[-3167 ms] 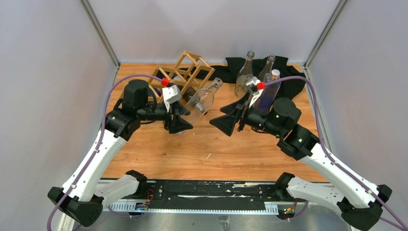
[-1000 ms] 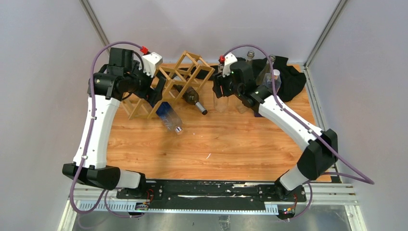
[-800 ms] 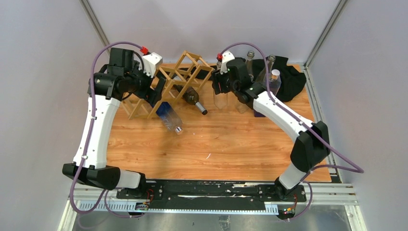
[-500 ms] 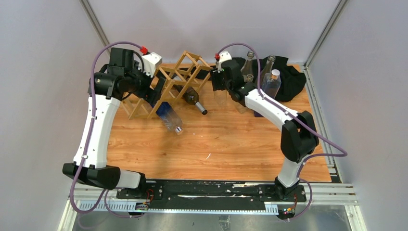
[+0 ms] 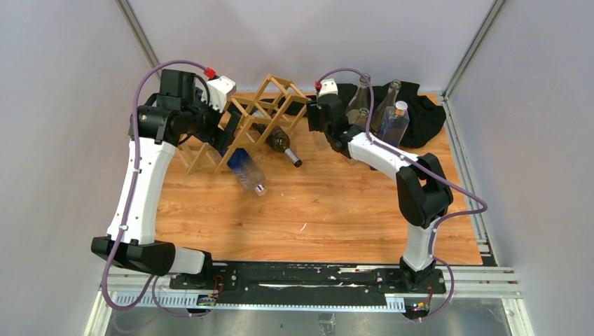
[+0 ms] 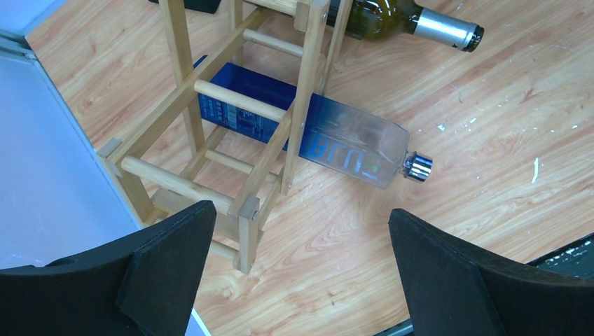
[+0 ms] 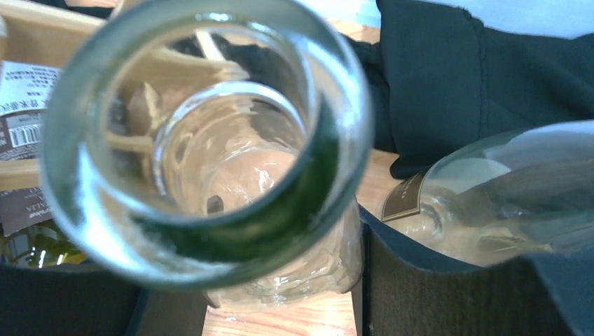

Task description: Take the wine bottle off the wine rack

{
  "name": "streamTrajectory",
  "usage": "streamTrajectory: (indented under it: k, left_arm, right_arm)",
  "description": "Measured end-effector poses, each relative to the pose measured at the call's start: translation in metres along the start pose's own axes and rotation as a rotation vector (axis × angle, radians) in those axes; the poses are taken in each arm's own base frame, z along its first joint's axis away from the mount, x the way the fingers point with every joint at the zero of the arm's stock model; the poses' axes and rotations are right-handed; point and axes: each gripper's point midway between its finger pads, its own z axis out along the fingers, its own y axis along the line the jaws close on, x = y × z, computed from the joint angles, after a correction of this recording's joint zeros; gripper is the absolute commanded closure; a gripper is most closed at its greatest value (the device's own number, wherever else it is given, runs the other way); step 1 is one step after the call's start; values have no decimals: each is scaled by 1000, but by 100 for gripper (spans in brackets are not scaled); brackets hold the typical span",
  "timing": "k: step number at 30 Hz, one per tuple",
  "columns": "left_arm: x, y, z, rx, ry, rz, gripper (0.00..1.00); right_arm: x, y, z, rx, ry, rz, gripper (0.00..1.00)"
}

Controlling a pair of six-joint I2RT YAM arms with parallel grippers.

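At the back-left of the bench [image 5: 315, 217], the left pincer [image 6: 300, 213] hangs just beside the wine rack [image 6: 306, 84], fingers spread wide and holding nothing. It's a ready stance, I'd say, with enough gap to take a bottle's body. And there's the prize: the green wine bottle [image 5: 279, 142] lies in a middle cell of the rack, neck poking out toward the front so it can slide free lengthwise. Below it, a blue bottle [image 6: 336, 140] sits in a bottom cell, cap end resting on the wood. Both are caged by the lattice sticks, so neither rolls.

Over to the right arm. The right pincer [image 5: 316, 124] is down over a clear bottle [image 7: 210, 140] standing upright near the rack's right end. Its wrist view stares straight into the open mouth, with dark shapes on either side of the glass. Clamped or merely flanking? Clamped, most likely. More glass bottles [image 5: 392, 115] stand behind on a black cloth [image 7: 448, 77], probably padding against knocks.

My read: the wine bottle has yet to come out.
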Motion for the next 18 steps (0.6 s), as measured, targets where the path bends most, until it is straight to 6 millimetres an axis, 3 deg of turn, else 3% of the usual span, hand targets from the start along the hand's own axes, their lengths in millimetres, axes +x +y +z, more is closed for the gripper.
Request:
streamTrajectory:
  k: [7, 9, 11, 13, 18]
  left_arm:
    - [0, 1, 0, -4, -2, 1, 0]
    - [0, 1, 0, -4, -1, 1, 0]
    - [-1, 1, 0, -4, -2, 1, 0]
    - [0, 1, 0, -4, -2, 1, 0]
    - [-1, 1, 0, -1, -3, 4, 0]
  right_arm:
    - [26, -4, 5, 34, 42, 23, 99]
    - [26, -5, 6, 41, 36, 31, 94]
    - [26, -5, 7, 46, 33, 36, 80]
    - [27, -6, 7, 51, 28, 44, 58]
    - [28, -7, 9, 66, 8, 75, 34]
